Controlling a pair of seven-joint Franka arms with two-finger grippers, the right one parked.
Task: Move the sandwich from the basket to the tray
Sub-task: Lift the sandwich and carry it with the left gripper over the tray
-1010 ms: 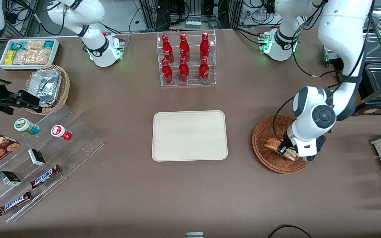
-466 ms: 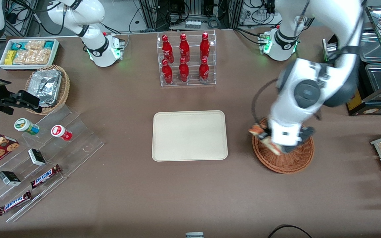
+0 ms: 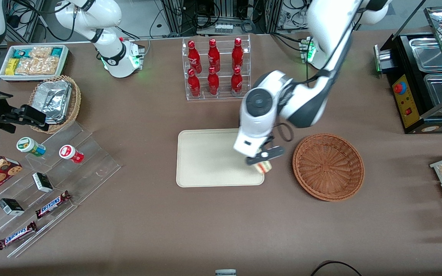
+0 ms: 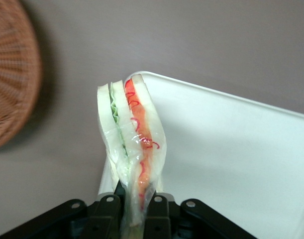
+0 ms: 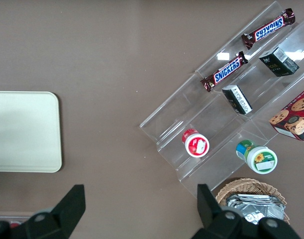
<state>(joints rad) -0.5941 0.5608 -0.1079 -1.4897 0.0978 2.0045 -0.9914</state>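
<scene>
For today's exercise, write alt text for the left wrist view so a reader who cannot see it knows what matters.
The gripper is shut on a wrapped triangular sandwich of white bread with green and orange-red filling, held edge-on above a corner of the cream tray. The brown wicker basket lies off to one side on the brown table.

Item count:
- Triangular white-bread sandwich (image 3: 264, 166): 1, clamped in the left arm's gripper (image 3: 263, 160) above the tray's edge
- Flat cream rectangular tray (image 3: 205, 161): 1
- Round reddish-brown wicker basket (image 3: 328, 166): 1
- Red bottles (image 3: 213, 69) in the clear rack: 6
- Snickers bars (image 3: 52, 204): 2
- Small black cartons (image 3: 42, 182): 2
- Lidded round cups (image 3: 31, 147): 2
- Tan wicker basket of foil containers (image 3: 56, 102): 1
</scene>
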